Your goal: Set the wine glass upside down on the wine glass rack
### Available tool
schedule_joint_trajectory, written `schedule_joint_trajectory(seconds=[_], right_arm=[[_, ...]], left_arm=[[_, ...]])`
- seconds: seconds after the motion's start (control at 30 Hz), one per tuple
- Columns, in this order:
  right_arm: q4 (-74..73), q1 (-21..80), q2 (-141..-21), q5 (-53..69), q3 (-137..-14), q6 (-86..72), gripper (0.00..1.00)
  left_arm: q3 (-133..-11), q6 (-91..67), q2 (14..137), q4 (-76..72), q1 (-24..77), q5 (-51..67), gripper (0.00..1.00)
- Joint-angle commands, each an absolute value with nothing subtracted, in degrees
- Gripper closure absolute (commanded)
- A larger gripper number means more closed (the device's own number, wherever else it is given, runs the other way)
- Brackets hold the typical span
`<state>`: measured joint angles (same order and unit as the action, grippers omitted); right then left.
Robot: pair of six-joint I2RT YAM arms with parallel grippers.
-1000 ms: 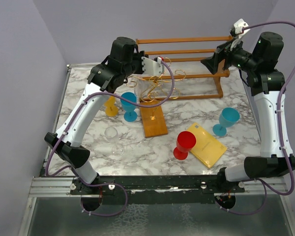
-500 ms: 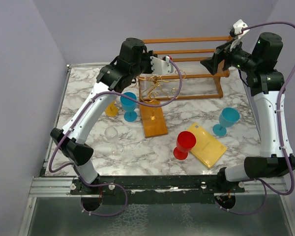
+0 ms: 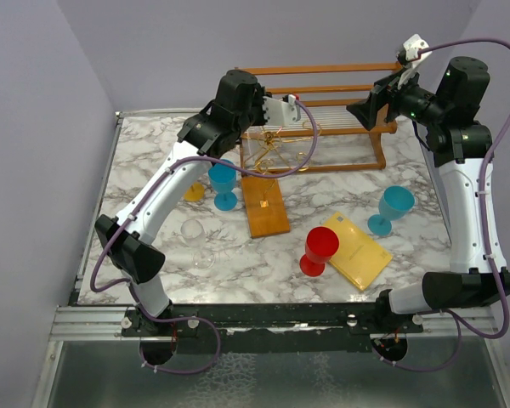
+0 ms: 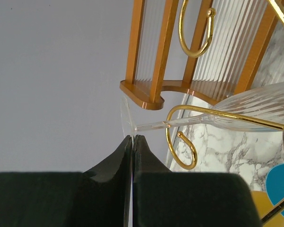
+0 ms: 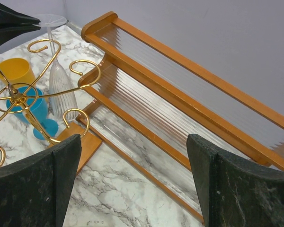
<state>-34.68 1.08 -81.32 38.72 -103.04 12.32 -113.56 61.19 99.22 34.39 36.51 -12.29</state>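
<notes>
The clear ribbed wine glass [image 4: 255, 111] hangs upside down, its stem lying in a gold curl of the wine glass rack [image 4: 180, 142]. My left gripper [image 4: 133, 138] is shut on the glass's thin foot. From the right wrist, the glass bowl [image 5: 62, 92] hangs among the rack's scroll arms [image 5: 19, 94]. The rack's wooden base [image 3: 266, 206] lies mid-table, and the left gripper [image 3: 293, 106] is above its wire top. My right gripper [image 3: 365, 106] is held high at the back right. In its own wrist view the right gripper [image 5: 132, 179] is open and holds nothing.
A wooden slatted shelf [image 3: 340, 119] stands at the back, just behind the rack. Blue glasses [image 3: 223, 183] [image 3: 393, 208], a red glass [image 3: 317, 251], a yellow cup [image 3: 193, 189], a yellow card [image 3: 357, 251] and a clear glass [image 3: 197, 242] stand around the rack's base.
My left arm has moved slightly right, carrying the glass over the rack's gold arms. The right arm has stayed still.
</notes>
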Motion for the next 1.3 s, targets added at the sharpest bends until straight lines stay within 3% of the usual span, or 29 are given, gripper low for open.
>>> schedule_joint_trajectory(seconds=[0.0, 0.3, 1.0, 1.27], right_arm=[[-33.5, 1.2, -80.1, 40.0, -103.0, 12.4, 0.08], [-33.3, 1.2, -80.7, 40.5, -102.9, 12.0, 0.08], [-32.9, 1.2, -80.0, 39.5, -101.9, 12.5, 0.08], [-32.3, 1.2, -79.9, 38.7, -101.1, 12.9, 0.08]], left_arm=[[-112.8, 60.1, 99.3, 32.3, 36.8, -17.4, 1.00], [-114.1, 58.8, 100.2, 35.1, 36.8, -22.0, 1.00], [-114.2, 55.3, 97.7, 42.5, 37.0, -14.9, 1.00], [-114.5, 54.0, 97.7, 44.0, 37.1, -14.9, 0.94]])
